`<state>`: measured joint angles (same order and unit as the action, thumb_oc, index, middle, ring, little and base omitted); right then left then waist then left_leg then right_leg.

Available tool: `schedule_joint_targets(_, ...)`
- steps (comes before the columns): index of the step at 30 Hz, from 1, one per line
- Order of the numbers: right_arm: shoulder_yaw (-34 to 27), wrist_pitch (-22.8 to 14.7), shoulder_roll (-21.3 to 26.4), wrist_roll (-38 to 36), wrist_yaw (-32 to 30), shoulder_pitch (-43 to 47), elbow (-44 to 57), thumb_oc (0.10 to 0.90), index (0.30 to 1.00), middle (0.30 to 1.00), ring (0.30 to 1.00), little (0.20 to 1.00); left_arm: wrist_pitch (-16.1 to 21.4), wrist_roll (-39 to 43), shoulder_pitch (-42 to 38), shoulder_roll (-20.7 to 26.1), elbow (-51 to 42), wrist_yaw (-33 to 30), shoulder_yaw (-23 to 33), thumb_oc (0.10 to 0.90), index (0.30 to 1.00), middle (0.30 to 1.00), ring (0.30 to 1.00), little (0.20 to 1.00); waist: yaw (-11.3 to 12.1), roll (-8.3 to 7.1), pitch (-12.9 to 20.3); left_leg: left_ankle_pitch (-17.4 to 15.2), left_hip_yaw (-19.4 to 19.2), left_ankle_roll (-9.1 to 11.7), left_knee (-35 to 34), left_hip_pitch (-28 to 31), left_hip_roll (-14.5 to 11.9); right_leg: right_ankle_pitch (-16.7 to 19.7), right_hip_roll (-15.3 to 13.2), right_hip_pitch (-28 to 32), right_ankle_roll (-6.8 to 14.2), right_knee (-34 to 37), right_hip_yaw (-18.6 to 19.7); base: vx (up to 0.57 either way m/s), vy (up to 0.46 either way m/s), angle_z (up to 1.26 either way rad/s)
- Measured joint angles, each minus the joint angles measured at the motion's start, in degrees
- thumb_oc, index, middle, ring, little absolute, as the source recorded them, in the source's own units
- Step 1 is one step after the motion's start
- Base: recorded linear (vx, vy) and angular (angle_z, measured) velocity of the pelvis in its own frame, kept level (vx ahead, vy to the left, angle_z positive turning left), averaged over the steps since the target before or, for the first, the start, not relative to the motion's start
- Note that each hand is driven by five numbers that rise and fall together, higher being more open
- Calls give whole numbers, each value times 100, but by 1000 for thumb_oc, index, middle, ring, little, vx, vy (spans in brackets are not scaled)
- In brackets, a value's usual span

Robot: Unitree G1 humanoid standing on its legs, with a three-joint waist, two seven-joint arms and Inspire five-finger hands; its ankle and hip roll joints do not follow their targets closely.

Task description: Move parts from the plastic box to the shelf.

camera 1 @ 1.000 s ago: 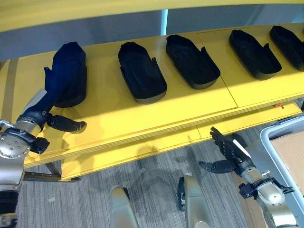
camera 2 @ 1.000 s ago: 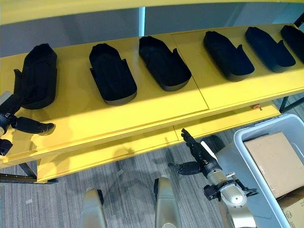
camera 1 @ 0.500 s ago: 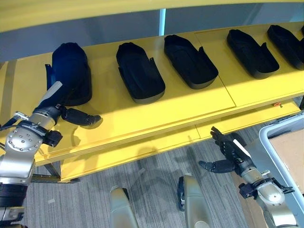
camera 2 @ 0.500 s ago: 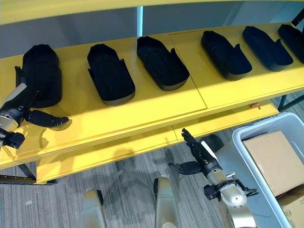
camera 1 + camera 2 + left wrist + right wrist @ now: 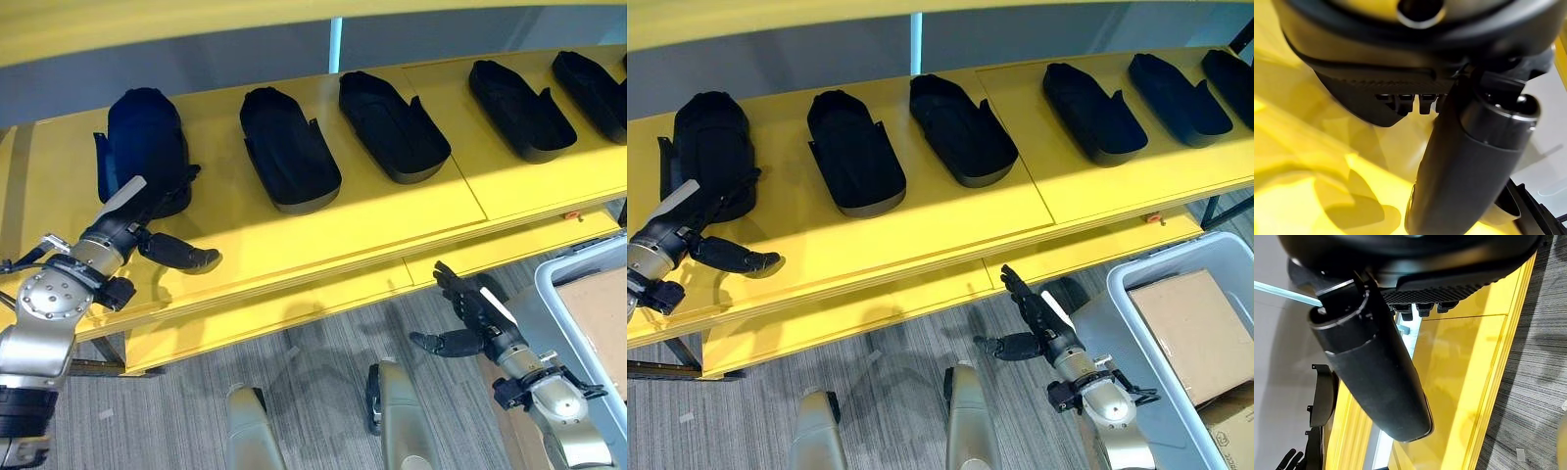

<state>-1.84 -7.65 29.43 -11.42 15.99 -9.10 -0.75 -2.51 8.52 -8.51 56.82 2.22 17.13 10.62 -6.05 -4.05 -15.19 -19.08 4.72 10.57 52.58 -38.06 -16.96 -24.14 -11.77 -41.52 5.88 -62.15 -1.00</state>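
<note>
Shelf (image 5: 323, 225): yellow; black parts in a row, long axes front to back.
Left hand (image 5: 137, 230): fingers relaxed, empty, at the end part (image 5: 145, 149).
Right hand (image 5: 468, 318): spread, empty, below shelf, nearer the plastic box (image 5: 1136, 294).

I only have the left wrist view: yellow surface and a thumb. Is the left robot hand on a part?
Observer: The left robot hand is open; its straight fingers rest against the near end of the leftmost black part on the yellow shelf, not gripping it.
Operator: And the right robot hand?
Observer: The right robot hand is open and empty, below the shelf's front edge, over the floor.
Operator: Where's the plastic box?
Observer: The plastic box stands on the floor at the robot's right, with a cardboard box inside it.
</note>
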Motion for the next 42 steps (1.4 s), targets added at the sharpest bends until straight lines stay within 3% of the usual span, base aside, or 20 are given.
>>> schedule_joint_targets(11, -28, 33, 0, 0, 1, 5, 1, 900, 1000, 1000, 1000, 1000, -1, 4, 502, -200, -57, 0, 532, 900, 1000, 1000, 1000, 1000, 66, 19, -3, 0, -3, 0, -1, 9, 2, 1, -3, 7, 0, 1, 4, 0, 0, 0)
schedule_joint_targets(23, -101, 36, 0, 0, -5, 8, 1, 900, 1000, 1000, 1000, 1000, -6, 453, 567, -385, -107, -54, 541, 900, 1000, 1000, 1000, 1000, 140, 94, -6, 2, -5, -1, -5, 15, 3, 1, -4, 8, 1, 0, 4, 0, 0, 0)
schedule_joint_targets(42, -120, 33, 1, 3, -54, -20, 1, 900, 1000, 1000, 1000, 1000, -2, 1606, 1025, -385, -1141, 17, 231, 900, 1000, 1000, 1000, 1000, 142, 99, -20, 30, -4, 1, -81, 17, 4, -3, -4, -3, -6, 20, -13, 0, 0, 0)
